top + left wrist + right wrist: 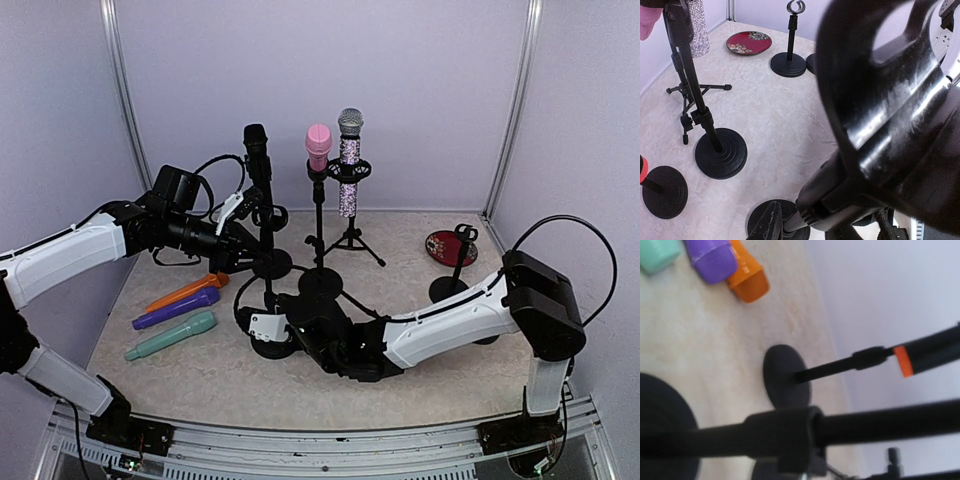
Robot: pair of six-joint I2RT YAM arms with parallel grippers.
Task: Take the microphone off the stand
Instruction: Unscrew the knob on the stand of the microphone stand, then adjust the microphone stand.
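A black microphone [257,152] stands in the ring holder [271,215] of a black stand at the table's middle left. My left gripper [243,207] is at the microphone's lower body, just beside the ring. Up close, the handle [840,185] runs down between my fingers [767,225], which are shut on its tail end. My right gripper [272,322] is low on the same stand's pole, just above its round base [272,345]. That pole [880,422] and its collar [785,440] cross the right wrist view, blurred, and hide the fingers.
A pink microphone [318,145] and a glittery one [349,150] stand on stands behind. Orange [188,291], purple [177,308] and teal [171,335] microphones lie at the left. Another stand base [272,264], an empty stand [462,255] and a red plate [450,245] are nearby.
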